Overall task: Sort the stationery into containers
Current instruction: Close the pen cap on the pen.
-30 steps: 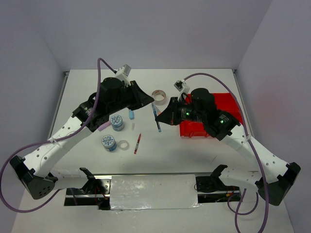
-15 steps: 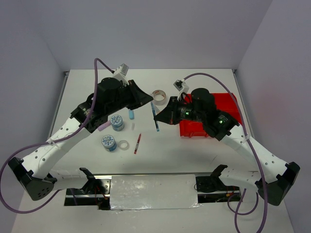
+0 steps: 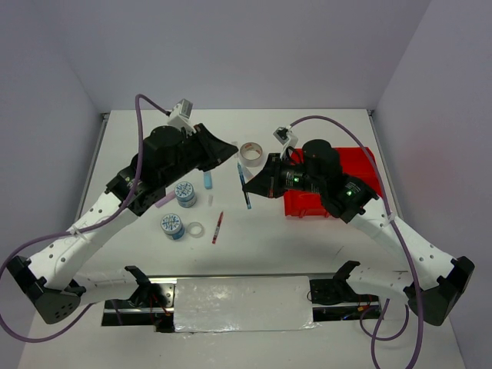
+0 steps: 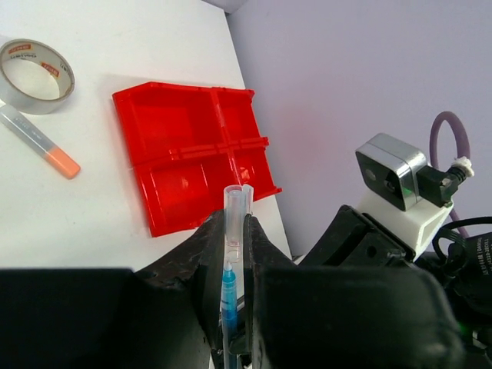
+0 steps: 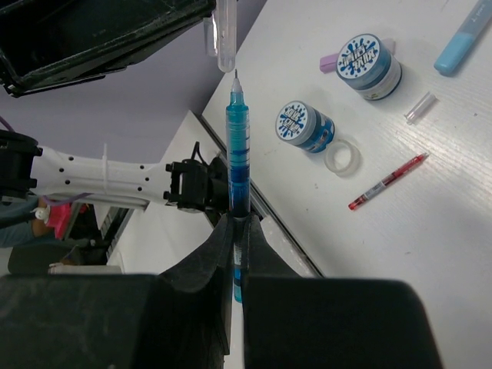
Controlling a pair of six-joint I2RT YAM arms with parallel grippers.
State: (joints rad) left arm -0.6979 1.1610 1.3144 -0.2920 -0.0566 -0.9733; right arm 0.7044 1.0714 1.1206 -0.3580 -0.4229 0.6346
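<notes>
My right gripper (image 3: 252,187) (image 5: 240,224) is shut on a blue pen (image 3: 246,186) (image 5: 237,146), bare tip pointing at my left gripper. My left gripper (image 3: 233,148) (image 4: 237,224) is shut on a clear pen cap (image 4: 237,207) (image 5: 224,34), held just off the pen's tip, above the table. The red four-compartment tray (image 3: 361,163) (image 4: 192,146) lies at the right, mostly under my right arm. On the table lie a grey tape roll (image 3: 250,152) (image 4: 34,73), an orange-tipped marker (image 4: 38,142), a light-blue marker (image 3: 207,180), a red pen (image 3: 217,227) and two patterned jars (image 3: 184,192) (image 3: 171,225).
A clear tape ring (image 3: 196,229) lies beside the near patterned jar. A lilac marker (image 3: 164,201) lies half under my left arm. A small clear cap (image 3: 210,200) lies near the light-blue marker. Grey walls close in the table's back and sides.
My left gripper has drawn back to the left and away from the blue pen's tip, with the clear cap in it. The right arm has barely moved.
</notes>
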